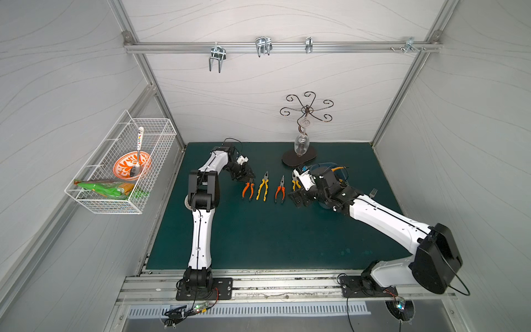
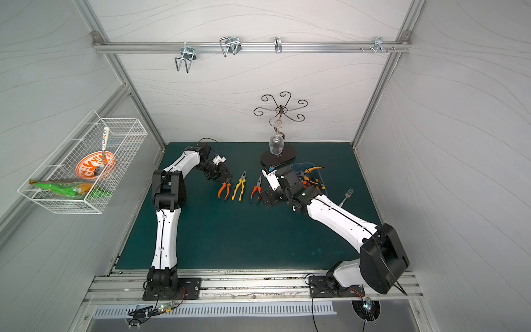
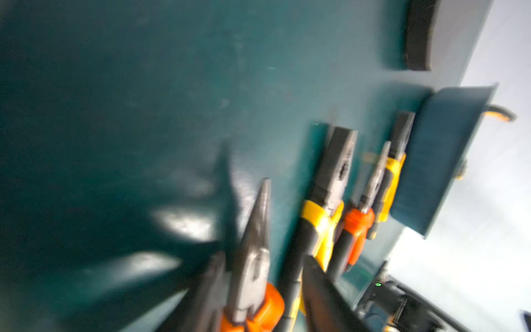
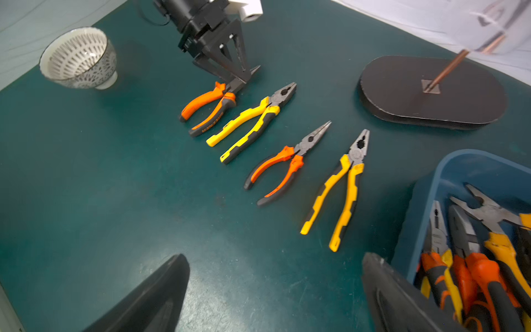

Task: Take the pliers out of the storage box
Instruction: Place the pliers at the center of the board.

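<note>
**Top views.** In both top views we find four pliers [image 1: 263, 186] in a row at frame centre. The storage box [image 2: 306, 164] sits right of them, mostly hidden by the right arm [image 1: 382, 218].

**Left wrist view.** The left gripper [image 3: 264, 258] straddles an orange long-nosed pair [image 3: 253, 270], its fingers parted.

**Right wrist view.** The right gripper [image 4: 274, 258] is spread wide and empty. The box, at lower right, holds more pliers.

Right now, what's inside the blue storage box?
A pile of pliers fills the storage box, orange and yellow handles, at least three heads showing. One finger of the right gripper hides the handle ends, and the pile covers the floor, so no exact count.
</note>
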`<state>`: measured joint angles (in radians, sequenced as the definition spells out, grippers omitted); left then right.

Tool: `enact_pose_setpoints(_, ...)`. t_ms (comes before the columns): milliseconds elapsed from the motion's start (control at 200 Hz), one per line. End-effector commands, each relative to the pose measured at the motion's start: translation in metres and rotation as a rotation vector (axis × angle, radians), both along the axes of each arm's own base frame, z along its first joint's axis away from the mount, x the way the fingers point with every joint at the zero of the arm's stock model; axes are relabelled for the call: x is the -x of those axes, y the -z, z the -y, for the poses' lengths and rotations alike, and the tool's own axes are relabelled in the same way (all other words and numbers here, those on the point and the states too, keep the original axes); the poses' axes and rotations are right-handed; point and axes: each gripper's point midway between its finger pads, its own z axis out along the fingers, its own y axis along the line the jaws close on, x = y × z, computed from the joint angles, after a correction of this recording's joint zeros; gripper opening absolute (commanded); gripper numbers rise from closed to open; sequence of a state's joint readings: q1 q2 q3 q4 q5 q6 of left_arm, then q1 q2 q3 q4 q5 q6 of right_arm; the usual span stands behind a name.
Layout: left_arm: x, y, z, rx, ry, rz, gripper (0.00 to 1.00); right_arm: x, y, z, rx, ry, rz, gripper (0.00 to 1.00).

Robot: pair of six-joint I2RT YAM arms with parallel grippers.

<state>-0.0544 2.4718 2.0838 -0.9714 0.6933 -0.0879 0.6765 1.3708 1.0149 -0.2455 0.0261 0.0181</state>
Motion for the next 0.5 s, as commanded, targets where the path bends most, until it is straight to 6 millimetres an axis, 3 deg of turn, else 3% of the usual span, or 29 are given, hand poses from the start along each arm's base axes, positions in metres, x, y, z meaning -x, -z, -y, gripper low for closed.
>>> enact_pose_setpoints(0, 0.000, -0.008, -0.014, -0.074, -0.038, 0.048, 0.68, -0.012, -0.017, 0.022, -0.056, 0.097, 0.007, 0.99)
enact_pose_setpoints(215, 0.018, -0.033, -0.028, -0.127, -0.172, 0.185, 0.92, -0.040, -0.014, 0.084, -0.057, 0.336, 0.025, 0.99)
enact_pose_setpoints(365, 0.034, -0.063, -0.026, -0.181, -0.224, 0.303, 0.96, -0.054, -0.001, 0.121, -0.003, 0.448, -0.044, 0.99)
enact_pose_setpoints(495, 0.056, -0.089, -0.002, -0.188, -0.217, 0.407, 0.97, -0.064, 0.016, 0.141, 0.056, 0.503, -0.131, 0.99)
